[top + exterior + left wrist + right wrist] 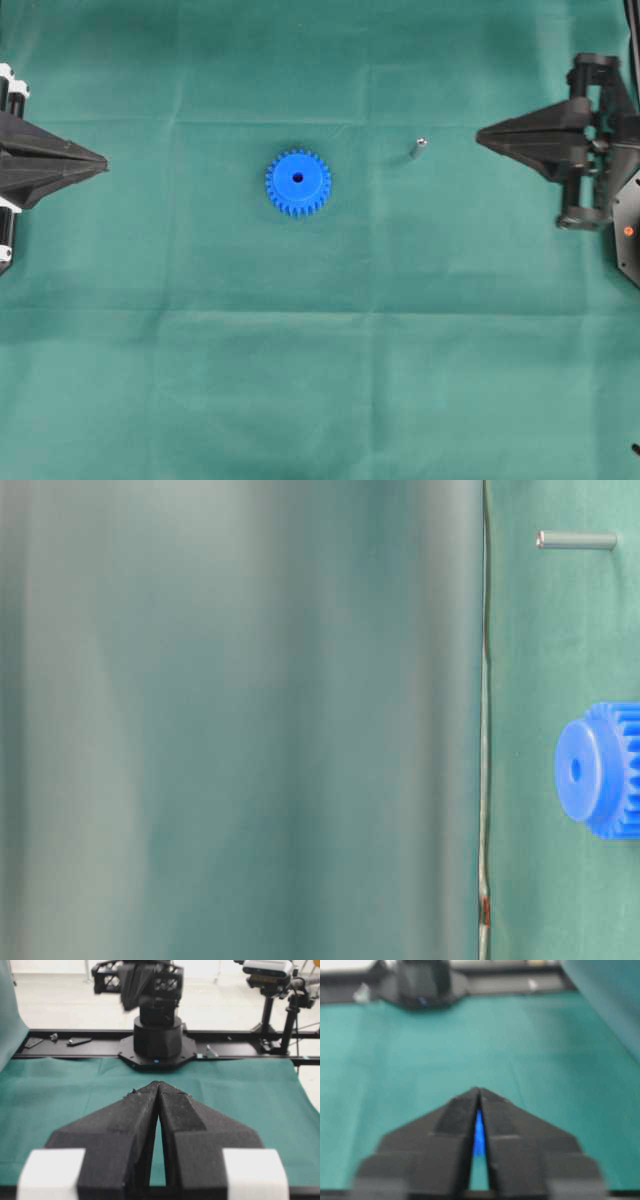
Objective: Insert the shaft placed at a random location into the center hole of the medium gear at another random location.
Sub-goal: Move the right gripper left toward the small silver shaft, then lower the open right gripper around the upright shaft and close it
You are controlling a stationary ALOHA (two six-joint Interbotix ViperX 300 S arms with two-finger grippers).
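Green cloth (pixel 320 380) covers the whole table, creased in a grid, and everything we care about sits on it.

Our left hand (pixel 100 161) is parked at the left edge of the overhead view, tips pointing in toward the middle. Its wrist view shows the two black fingers (pixel 135 1125) pressed together at the tips, nothing between them. Closed, empty.

Our right hand (pixel 482 137) is at the right edge, tips pointing left. Its wrist view is blurred, but the fingers (pixel 500 1125) meet at the tips with only a thin gap behind, and blue shows through that gap. Closed, empty too.

Blue gear (pixel 298 182) lies flat near the middle of the table, teeth all round, flat face up. We see it well apart from both hands. Center hole (pixel 298 178) is dark and unfilled. The table-level view catches the gear at its right edge, hub and hole facing the camera.

Shaft (pixel 417 148) is a tiny grey pin on the cloth, between the gear and our right hand and nearer that hand, but touching neither. Its shiny round end faces up-right in the overhead view. It stands upright on its end, not in the hole.
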